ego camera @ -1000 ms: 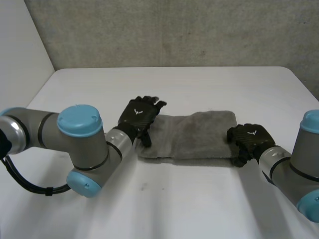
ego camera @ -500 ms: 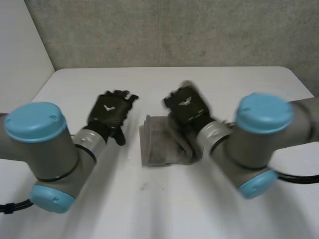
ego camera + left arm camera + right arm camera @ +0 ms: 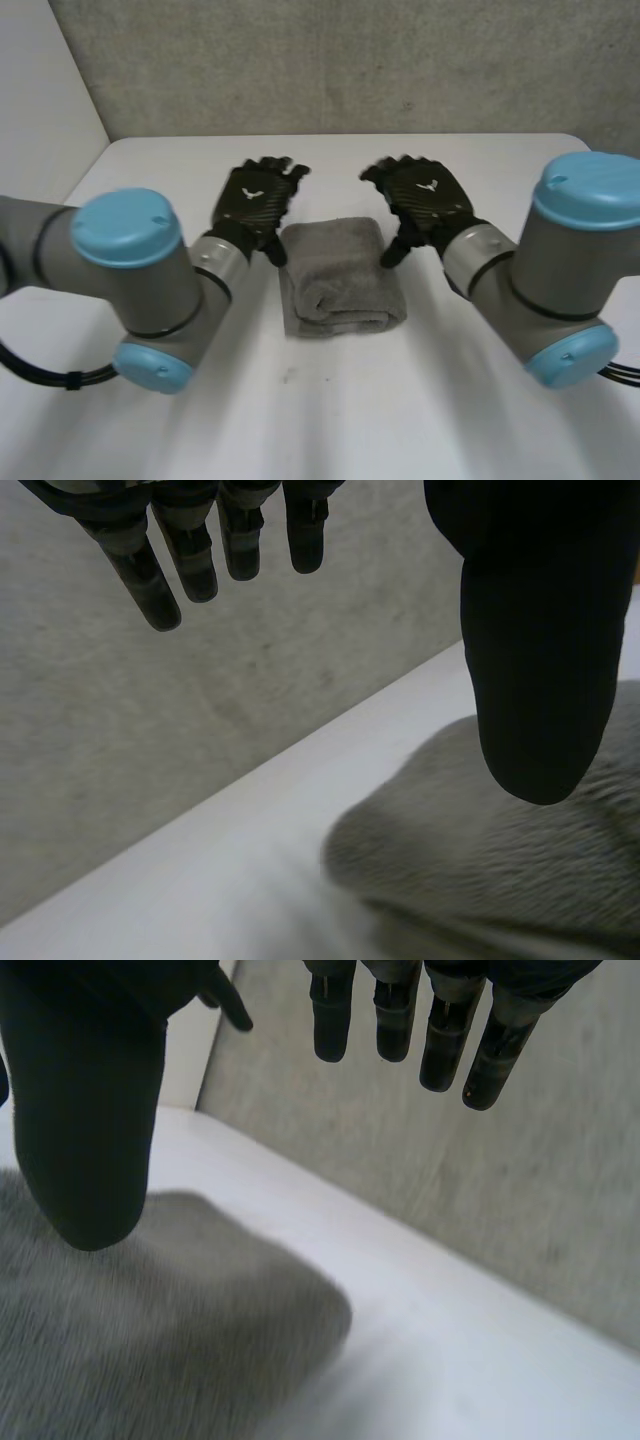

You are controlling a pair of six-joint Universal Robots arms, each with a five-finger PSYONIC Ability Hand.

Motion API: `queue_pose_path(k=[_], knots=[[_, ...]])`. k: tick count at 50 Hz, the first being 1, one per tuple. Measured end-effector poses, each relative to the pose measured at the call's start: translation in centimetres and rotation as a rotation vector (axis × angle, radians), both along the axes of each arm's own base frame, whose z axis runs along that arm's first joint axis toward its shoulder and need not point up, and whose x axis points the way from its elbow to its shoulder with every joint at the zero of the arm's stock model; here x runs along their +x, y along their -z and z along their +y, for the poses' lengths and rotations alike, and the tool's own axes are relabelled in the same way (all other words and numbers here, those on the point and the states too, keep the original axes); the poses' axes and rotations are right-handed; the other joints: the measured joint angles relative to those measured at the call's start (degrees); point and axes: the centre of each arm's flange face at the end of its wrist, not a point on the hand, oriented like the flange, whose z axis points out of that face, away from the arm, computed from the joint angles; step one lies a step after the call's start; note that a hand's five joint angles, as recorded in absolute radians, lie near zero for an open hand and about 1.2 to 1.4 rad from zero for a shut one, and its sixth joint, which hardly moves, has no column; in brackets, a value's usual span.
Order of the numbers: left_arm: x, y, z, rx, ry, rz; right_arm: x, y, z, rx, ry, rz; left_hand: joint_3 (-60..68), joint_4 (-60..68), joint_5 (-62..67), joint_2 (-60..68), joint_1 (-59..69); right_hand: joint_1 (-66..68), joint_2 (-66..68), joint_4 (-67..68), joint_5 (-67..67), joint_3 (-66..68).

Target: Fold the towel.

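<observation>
1. Your folded grey cloth towel [image 3: 340,275] lies mid-frame in the head view on the white counter [image 3: 330,420], between both hands.
2. The black left hand [image 3: 258,203] is spread and empty, just beside the towel's upper-left corner.
3. The black right hand [image 3: 422,198] is spread and empty too, with its thumb by the upper-right edge.
4. The towel's long axis seems to run top to bottom, and both hands look equally near.
</observation>
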Motion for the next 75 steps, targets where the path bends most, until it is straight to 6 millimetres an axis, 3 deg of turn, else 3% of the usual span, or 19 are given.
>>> queue_pose_path(k=[7, 17, 22, 26, 30, 37, 38, 40, 42, 44, 45, 48, 51, 57, 65, 75], knots=[[-2.1, 2.2, 0.3, 0.108, 0.054, 0.098, -1.7, 4.1, -1.9, 0.218, -0.020, 0.029, 1.13, 1.04, 0.00, 1.06, 0.16, 0.00, 0.00, 0.00, -0.02, 0.00], [-1.9, 5.9, -0.1, 0.222, 0.080, 0.063, -0.5, 7.4, -3.4, 0.285, -0.055, 0.073, 3.19, 3.19, 1.32, 3.15, 2.67, 0.00, 0.00, 0.00, -0.25, 0.00], [-0.4, 7.2, -0.6, 0.253, 0.047, -0.012, -0.2, 7.9, -3.7, 0.265, -0.066, 0.118, 3.37, 3.39, 1.34, 3.27, 2.96, 0.00, 0.00, 0.00, -0.36, 0.00], [0.4, 7.3, -0.8, 0.252, 0.033, -0.061, 0.0, 7.1, -3.9, 0.207, -0.072, 0.163, 3.37, 3.39, 1.34, 3.28, 2.96, 0.00, 0.00, 0.00, -0.46, 0.00], [0.5, 6.0, -0.7, 0.222, 0.037, -0.074, 0.1, 4.8, -4.1, 0.108, -0.061, 0.196, 3.37, 3.39, 1.34, 3.27, 2.95, 0.00, 0.00, 0.00, -0.46, 0.00], [0.7, -0.5, -0.3, 0.109, 0.040, -0.014, -0.6, -3.6, -3.9, -0.112, 0.028, 0.157, 3.25, 3.26, 1.17, 3.14, 2.76, 0.00, 0.00, 0.00, -0.47, 0.00], [1.1, -2.6, -0.1, 0.081, 0.029, 0.005, -1.1, -5.8, -3.6, -0.158, 0.062, 0.130, 3.22, 3.19, 1.18, 3.14, 2.76, 0.00, 0.00, 0.00, -0.47, 0.00], [2.0, -5.2, 0.0, 0.047, 0.003, 0.027, -1.9, -8.3, -3.2, -0.202, 0.108, 0.094, 3.21, 3.16, 1.17, 3.12, 2.76, 0.00, 0.00, 0.00, -0.47, 0.00], [2.5, -6.1, 0.0, 0.037, -0.010, 0.034, -2.2, -9.1, -3.0, -0.215, 0.129, 0.079, 3.16, 3.13, 1.17, 3.09, 2.76, 0.00, 0.00, 0.00, -0.47, 0.00], [4.6, -9.4, 0.1, 0.004, -0.075, 0.062, -3.3, -11.1, -2.6, -0.242, 0.182, 0.037, 3.12, 3.07, 1.15, 3.02, 2.75, 0.00, 0.00, 0.00, -0.47, 0.00], [4.6, -9.4, 0.1, 0.004, -0.075, 0.062, -3.3, -11.1, -2.6, -0.242, 0.182, 0.037, 3.12, 3.07, 1.15, 3.02, 2.75, 0.00, 0.00, 0.00, -0.47, 0.00], [7.5, -12.5, 0.4, -0.006, -0.157, 0.096, -5.1, -13.3, -1.9, -0.260, 0.261, -0.017, 2.18, 2.17, 0.58, 2.05, 1.97, 0.00, 0.00, 0.00, -0.48, 0.00], [10.1, -14.5, 1.3, 0.014, -0.223, 0.135, -6.3, -13.9, -1.0, -0.252, 0.292, -0.030, 0.43, 0.54, 0.09, 0.45, 0.36, 0.00, 0.00, 0.00, -0.48, 0.00], [11.9, -15.8, 2.9, 0.028, -0.250, 0.177, -7.1, -12.8, 0.2, -0.200, 0.298, -0.010, 0.14, 0.17, -0.01, 0.08, 0.18, 0.00, 0.00, 0.00, -0.48, 0.00], [11.6, -15.5, 3.7, 0.034, -0.216, 0.188, -7.2, -11.2, 0.6, -0.151, 0.290, 0.017, -0.05, -0.01, -0.05, -0.10, 0.00, 0.00, 0.00, 0.00, -0.49, 0.00], [10.9, -14.8, 3.0, -0.007, -0.195, 0.199, -7.0, -10.7, 0.6, -0.144, 0.279, 0.021, -0.05, -0.01, -0.05, -0.11, 0.00, 0.00, 0.00, 0.00, -0.49, 0.00]])
